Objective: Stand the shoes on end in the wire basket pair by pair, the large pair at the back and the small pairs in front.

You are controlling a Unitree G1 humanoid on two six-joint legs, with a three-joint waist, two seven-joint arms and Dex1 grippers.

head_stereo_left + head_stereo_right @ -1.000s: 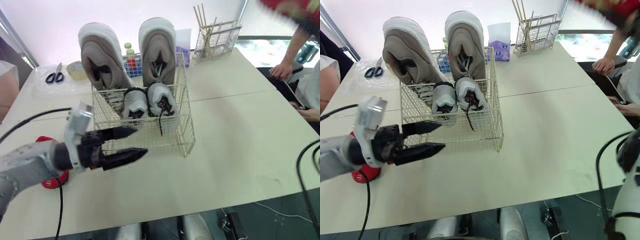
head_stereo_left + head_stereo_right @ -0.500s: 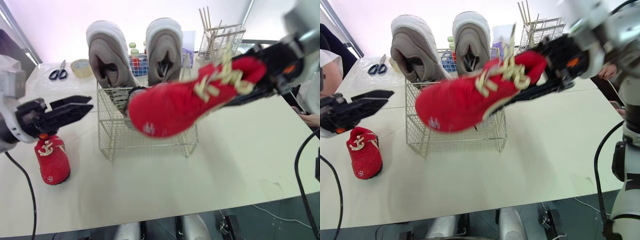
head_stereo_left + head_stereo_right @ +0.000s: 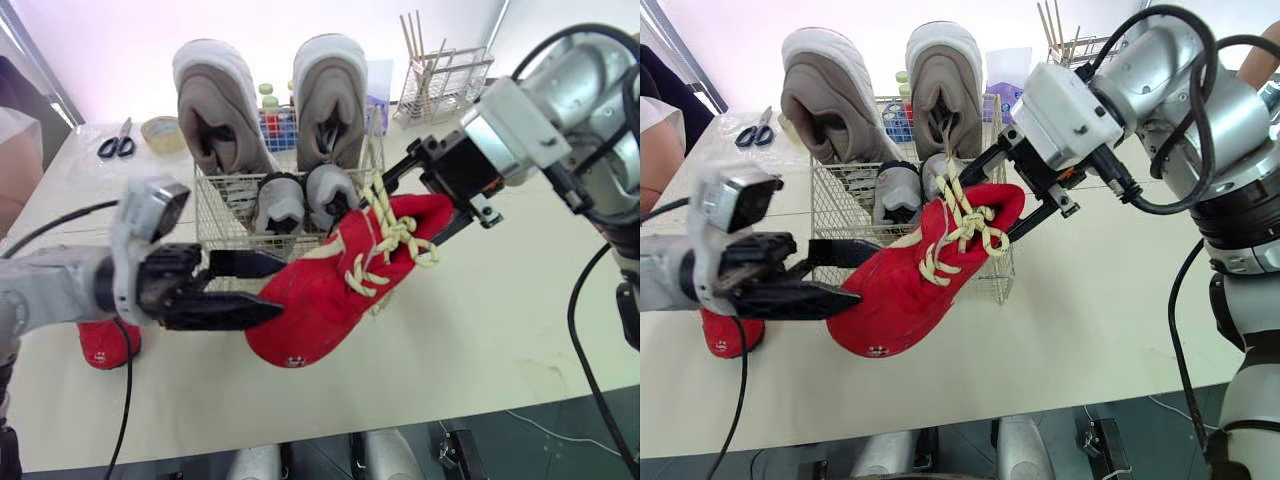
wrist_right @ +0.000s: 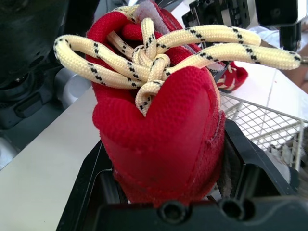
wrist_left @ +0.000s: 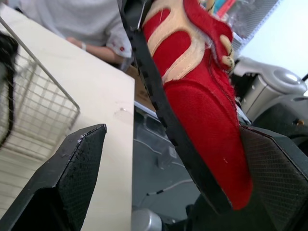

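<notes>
Down we have brought the red shoe (image 3: 325, 300), heel clamped in our right jaws, left jaws wide about its toe.

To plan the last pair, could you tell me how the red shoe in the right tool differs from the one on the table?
The held shoe hangs in the air, heel clamped in the right tool, toe tilted down; the tabletop shoe lies on the table. The held shoe shows its laces; the tabletop shoe is partly hidden behind the left arm. Both are red and outside the wire basket.
</notes>
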